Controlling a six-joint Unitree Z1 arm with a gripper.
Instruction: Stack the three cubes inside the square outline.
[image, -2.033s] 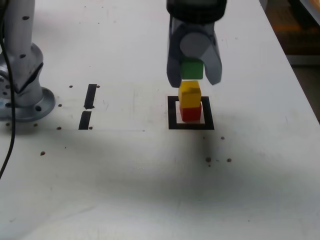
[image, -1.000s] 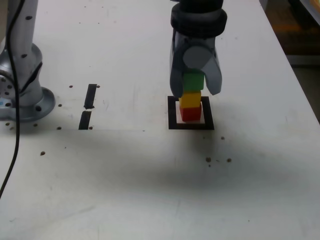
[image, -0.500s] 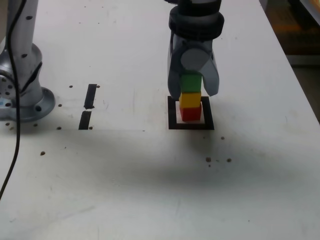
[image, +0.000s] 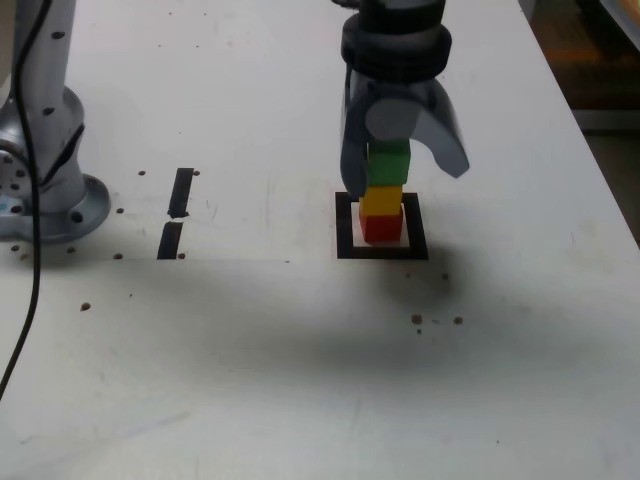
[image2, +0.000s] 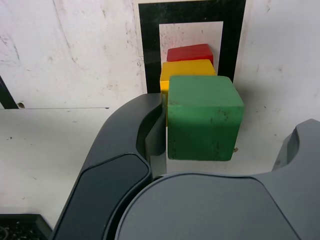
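Note:
The three cubes stand as one tower inside the square outline (image: 380, 251): the red cube (image: 381, 228) at the bottom, the yellow cube (image: 380, 200) on it, and the green cube (image: 388, 165) on top. My gripper (image: 405, 177) hangs straight over the tower, open, with its jaws on either side of the green cube. In the wrist view the green cube (image2: 202, 117) sits at the left of the gap, with the yellow cube (image2: 185, 67) and red cube (image2: 190, 51) below it within the outline (image2: 150, 50). One finger (image2: 125, 150) lies close against the green cube. The other finger (image2: 300, 145) stands well clear.
The arm's metal base (image: 50, 190) and a black cable (image: 30, 280) sit at the exterior view's left. Two short black tape strips (image: 181, 192) (image: 170, 240) lie between the base and the outline. The table's edge (image: 600, 170) runs down the exterior view's right.
The gripper came down with the green cube and set it on the yellow one. Its jaws have now spread, and the finger on the exterior view's right has swung outward.

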